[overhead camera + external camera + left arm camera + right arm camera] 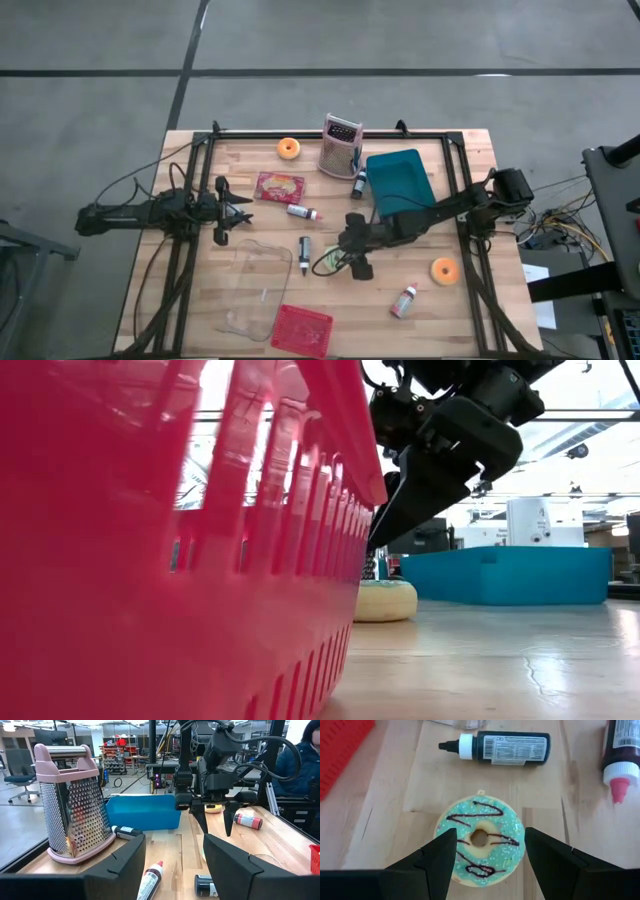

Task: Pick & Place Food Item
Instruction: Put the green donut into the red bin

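While our right gripper (pixel 490 857) hangs open over the green donut (pixel 480 840), we judge the grasp comes next: lower, then close; the left gripper (pixel 237 210) waits released at the left.

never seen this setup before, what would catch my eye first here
The right gripper hangs open directly over a teal-frosted donut lying on the wooden table near its middle, a finger on either side. The red basket sits at the table's near edge and fills most of the low view. The pink-handled metal grater stands upright at the far side, beside the teal bin.
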### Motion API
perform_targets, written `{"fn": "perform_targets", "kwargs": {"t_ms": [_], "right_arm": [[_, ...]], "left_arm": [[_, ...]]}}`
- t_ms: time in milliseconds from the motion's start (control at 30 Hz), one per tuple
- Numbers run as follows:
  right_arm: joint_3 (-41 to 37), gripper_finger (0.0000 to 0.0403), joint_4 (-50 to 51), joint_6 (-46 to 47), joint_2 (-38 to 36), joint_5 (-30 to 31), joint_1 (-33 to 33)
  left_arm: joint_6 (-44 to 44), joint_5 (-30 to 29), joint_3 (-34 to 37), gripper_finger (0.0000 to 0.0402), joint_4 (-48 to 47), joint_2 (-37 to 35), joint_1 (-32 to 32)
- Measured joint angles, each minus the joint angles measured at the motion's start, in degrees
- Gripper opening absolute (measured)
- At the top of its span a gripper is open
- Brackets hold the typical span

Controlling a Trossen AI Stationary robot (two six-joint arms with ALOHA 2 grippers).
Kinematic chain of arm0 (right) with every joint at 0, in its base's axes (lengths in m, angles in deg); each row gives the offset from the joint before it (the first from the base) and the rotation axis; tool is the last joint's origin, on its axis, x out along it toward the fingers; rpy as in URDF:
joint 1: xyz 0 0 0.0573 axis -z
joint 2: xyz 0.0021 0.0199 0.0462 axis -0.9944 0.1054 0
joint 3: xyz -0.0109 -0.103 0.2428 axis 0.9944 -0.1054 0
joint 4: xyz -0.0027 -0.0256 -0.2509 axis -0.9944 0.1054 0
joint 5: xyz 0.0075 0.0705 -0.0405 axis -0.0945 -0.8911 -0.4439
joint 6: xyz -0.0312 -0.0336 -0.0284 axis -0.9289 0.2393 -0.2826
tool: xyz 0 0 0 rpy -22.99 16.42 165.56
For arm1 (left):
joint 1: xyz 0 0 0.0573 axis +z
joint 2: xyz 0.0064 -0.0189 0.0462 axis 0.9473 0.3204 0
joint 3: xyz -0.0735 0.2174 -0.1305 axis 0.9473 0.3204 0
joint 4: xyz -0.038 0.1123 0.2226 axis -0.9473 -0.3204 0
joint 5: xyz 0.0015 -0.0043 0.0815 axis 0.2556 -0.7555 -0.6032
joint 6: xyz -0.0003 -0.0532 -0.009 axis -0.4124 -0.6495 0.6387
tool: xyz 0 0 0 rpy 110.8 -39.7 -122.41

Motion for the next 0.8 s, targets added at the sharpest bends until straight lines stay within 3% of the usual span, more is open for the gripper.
{"fn": "perform_targets", "kwargs": {"t_ms": [633,800], "right_arm": [[3.4,0.0228,-0.2,1.3,8.6,0.6,0.1],[3.8,0.0226,-0.3,2.6,8.4,4.8,0.0]], "left_arm": [[-0.2,0.1,0.0,0.0202,0.0,0.4,0.0],[-0.2,0.1,0.1,0.0202,0.0,0.4,0.0]]}}
